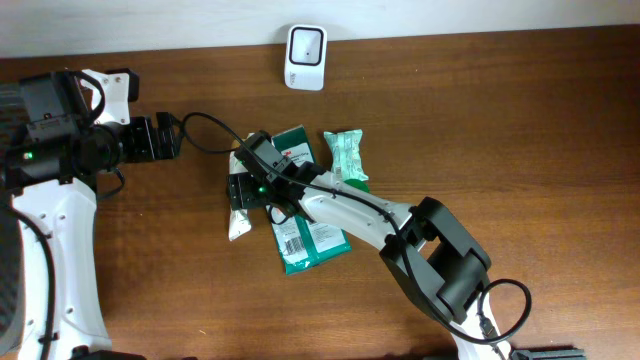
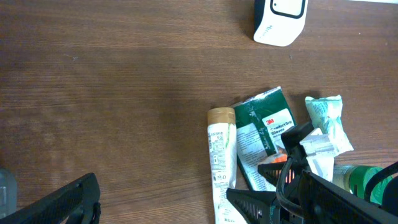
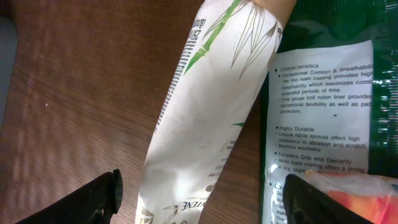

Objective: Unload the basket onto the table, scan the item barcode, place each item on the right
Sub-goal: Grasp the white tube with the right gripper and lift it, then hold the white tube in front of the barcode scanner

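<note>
**Right pincer** (image 3: 202, 186): spread, one finger on each side of the tube. A gap shows between each finger and the tube's sides, so it pinches nothing.

**Tube** (image 3: 211, 106): white with green leaf print and a tan cap. It lies flat near the middle of the worktop (image 1: 520, 120), cap end toward the scanner side, under the head of the right arm.

**Glove packet** (image 3: 323, 99): dark green with a white printed panel, lying just beside the tube on the right. In the overhead view green packaging shows on both sides of the arm; this may be one packet or two.

**Pale green packet** (image 1: 347, 158): just beside the glove packet, farther right.

**Scanner** (image 1: 305, 45): white with a dark window, at the far edge of the worktop, apart from the pile.

**Left pincer** (image 1: 170, 138): spread wide and holding nothing, over the left of the worktop, well apart from the tube.

**Cable** (image 1: 215, 125): black, arcing between the left pincer and the pile.
</note>
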